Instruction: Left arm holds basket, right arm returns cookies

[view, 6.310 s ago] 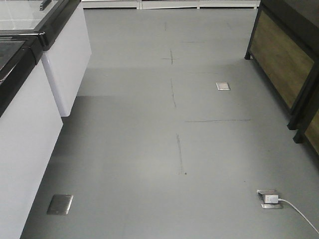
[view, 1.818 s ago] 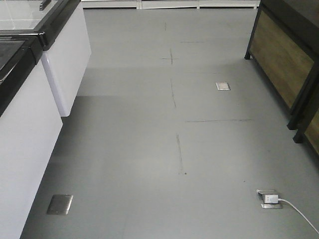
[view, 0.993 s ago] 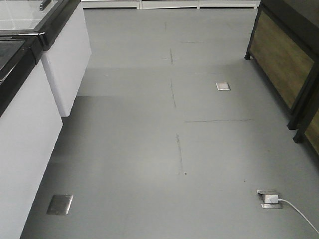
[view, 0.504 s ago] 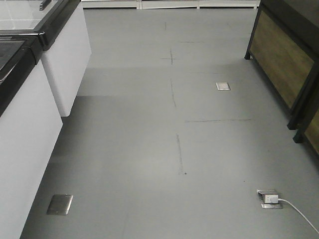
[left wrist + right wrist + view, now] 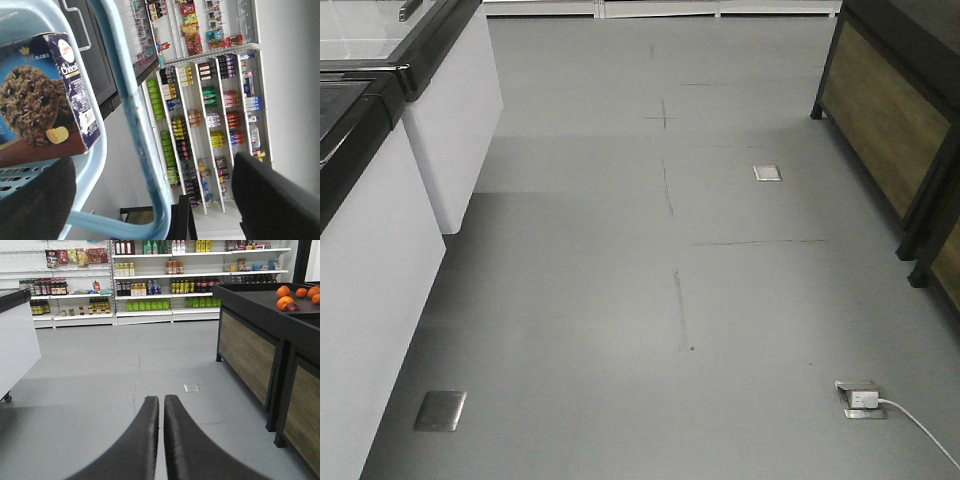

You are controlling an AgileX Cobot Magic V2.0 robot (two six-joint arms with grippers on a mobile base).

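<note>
One cookies carton sits upper left in the left wrist view, inside the light blue basket. Wide apart, the left gripper straddles the basket's handle. Lower centre, the right gripper is pressed closed, empty, above grey floor.

Your right gripper points out over the grey floor, its black fingers pressed together with nothing held. Ahead you see a small metal floor plate, shelves of bottles along the far wall, and at the right edge, oranges on a dark stand
</note>
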